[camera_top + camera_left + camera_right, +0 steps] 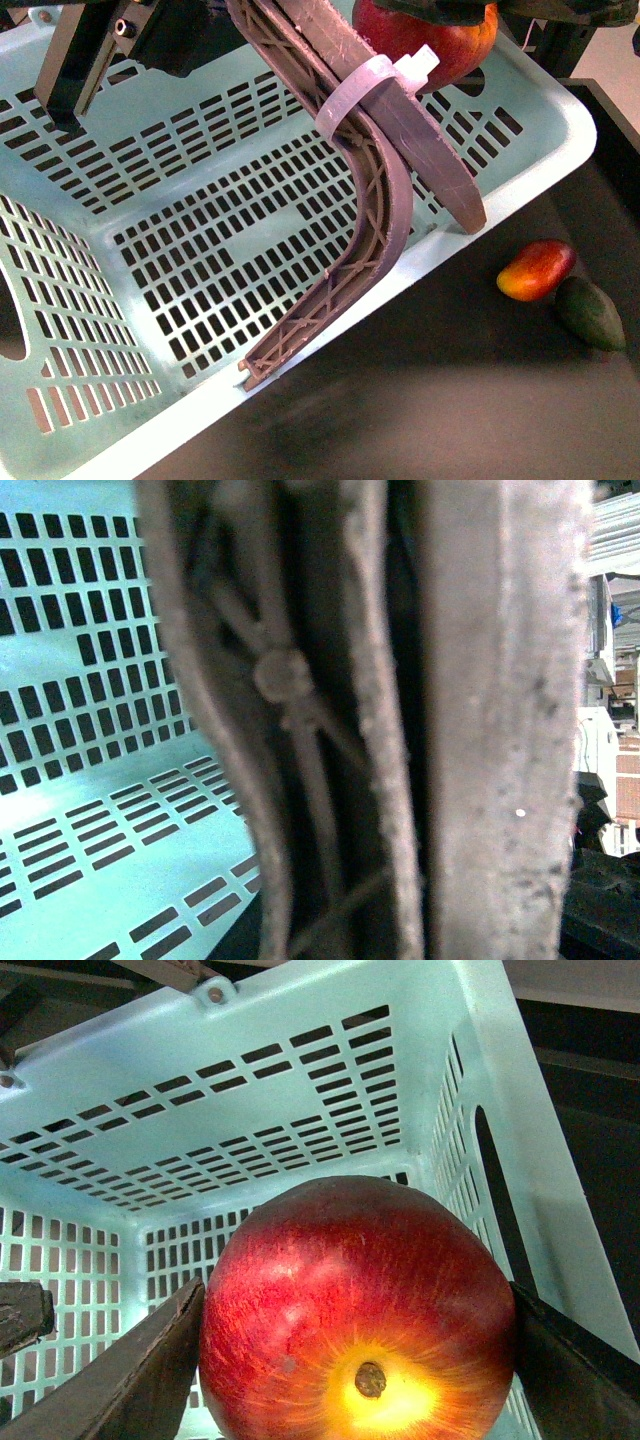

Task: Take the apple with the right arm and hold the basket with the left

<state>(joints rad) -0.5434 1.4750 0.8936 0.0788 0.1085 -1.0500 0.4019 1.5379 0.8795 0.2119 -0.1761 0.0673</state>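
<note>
The mint-green basket [190, 250] fills the front view, tilted up, with its brown handles [385, 190] bound by a white zip tie [365, 90]. My left gripper is shut on the handles; in the left wrist view the brown handles [480, 730] fill the frame beside the basket wall [90, 680]. My right gripper [355, 1360] is shut on the red apple [355, 1300], its yellowish stem dimple toward the camera, held above the basket's inside [200, 1100]. The apple [430, 35] shows at the top of the front view over the basket's far rim.
On the dark table to the right of the basket lie a red-yellow mango [537, 270] and a dark green fruit [590, 313]. The left arm's black body [110, 45] is at the top left.
</note>
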